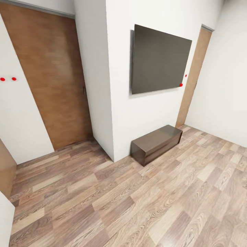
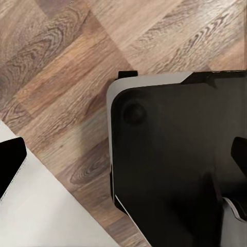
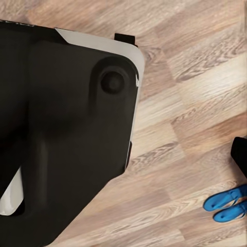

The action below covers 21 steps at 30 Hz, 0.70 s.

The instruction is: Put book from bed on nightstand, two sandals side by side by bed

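Observation:
Two blue sandals [image 3: 226, 204] lie close together on the wood-plank floor in the right wrist view, a short way from my black base [image 3: 62, 128]. Of my right gripper, one dark fingertip [image 3: 240, 157] shows at the frame's edge above the sandals, so its state is unclear. Of my left gripper, one dark fingertip [image 2: 10, 164] shows over a white surface [image 2: 46, 216] that I cannot identify. The book, the bed and the nightstand are out of view. The head view looks at a white bedroom wall.
A dark TV [image 1: 159, 60] hangs on the wall above a long low dark-brown cabinet [image 1: 156, 143]. Brown doors stand at the left [image 1: 51, 75] and far right [image 1: 193, 79]. Open plank floor [image 1: 137, 206] spreads in front. My base [image 2: 180, 164] sits below the left arm.

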### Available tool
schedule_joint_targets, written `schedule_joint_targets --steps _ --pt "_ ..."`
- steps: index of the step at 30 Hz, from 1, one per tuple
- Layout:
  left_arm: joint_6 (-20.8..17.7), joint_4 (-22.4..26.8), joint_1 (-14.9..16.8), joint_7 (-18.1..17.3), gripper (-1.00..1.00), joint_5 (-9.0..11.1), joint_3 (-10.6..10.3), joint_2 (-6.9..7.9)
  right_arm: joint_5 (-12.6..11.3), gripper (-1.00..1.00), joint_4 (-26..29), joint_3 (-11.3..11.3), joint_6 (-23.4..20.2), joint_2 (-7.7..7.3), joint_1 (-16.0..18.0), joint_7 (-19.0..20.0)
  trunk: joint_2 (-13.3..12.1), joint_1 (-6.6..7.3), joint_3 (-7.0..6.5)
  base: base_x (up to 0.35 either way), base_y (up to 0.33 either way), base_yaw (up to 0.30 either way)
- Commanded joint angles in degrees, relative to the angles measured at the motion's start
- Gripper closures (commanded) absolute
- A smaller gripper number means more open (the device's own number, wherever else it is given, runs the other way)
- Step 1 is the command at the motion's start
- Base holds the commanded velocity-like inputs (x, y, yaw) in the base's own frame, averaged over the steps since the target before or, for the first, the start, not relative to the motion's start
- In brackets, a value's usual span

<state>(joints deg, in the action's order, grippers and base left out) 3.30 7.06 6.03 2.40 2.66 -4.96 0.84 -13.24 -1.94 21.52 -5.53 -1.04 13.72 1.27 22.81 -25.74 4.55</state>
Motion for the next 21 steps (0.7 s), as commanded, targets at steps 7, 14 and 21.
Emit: schedule_joint_targets --steps 7,14,21 --pt "0.21 -0.03 0.04 0.24 -1.00 0.31 -0.49 0.04 -0.56 -1.00 -0.08 0.51 -0.16 0.04 0.08 0.13 0.11 -0.04 -0.45 0.049 0.001 -0.197" --pt "0.22 -0.03 0.04 0.24 -1.00 0.32 -0.54 0.08 -0.56 -1.00 -0.08 0.50 -0.17 0.08 0.08 0.13 0.11 -0.04 -1.01 0.010 0.000 -0.199" --pt "0.27 -0.03 0.04 0.24 -1.00 0.32 -0.57 0.05 -0.56 -1.00 -0.08 0.51 -0.18 0.08 0.08 0.13 0.11 -0.04 -1.57 0.002 0.000 -0.200"
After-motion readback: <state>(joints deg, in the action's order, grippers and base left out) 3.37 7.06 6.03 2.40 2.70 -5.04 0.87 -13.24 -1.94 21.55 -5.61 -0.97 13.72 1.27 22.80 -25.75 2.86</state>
